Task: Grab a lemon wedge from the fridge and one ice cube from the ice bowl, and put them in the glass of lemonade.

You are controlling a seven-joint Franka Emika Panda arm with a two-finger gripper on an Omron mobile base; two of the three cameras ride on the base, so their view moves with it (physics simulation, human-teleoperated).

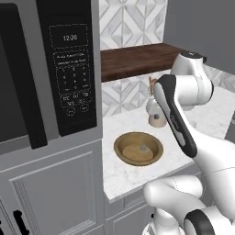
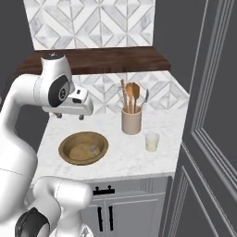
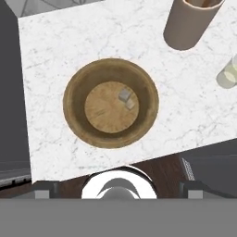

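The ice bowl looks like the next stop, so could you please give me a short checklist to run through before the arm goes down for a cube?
1. Gripper jaws open: ok.
2. Gripper above the ice bowl: ok, bowl lies just ahead in the hand view.
3. Ice cubes in the bowl: ok, two touching, right of centre.
4. One cube separable from the other: cannot tell.
5. Glass of lemonade upright, beside the utensil crock: ok.
6. Lemon wedge already in glass: cannot tell.

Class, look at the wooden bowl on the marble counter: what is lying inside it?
Inside the ice bowl lie small pale ice cubes, apparently two, touching, near the right edge of its flat bottom. Nothing covers the bowl; its whole inside shows from above.
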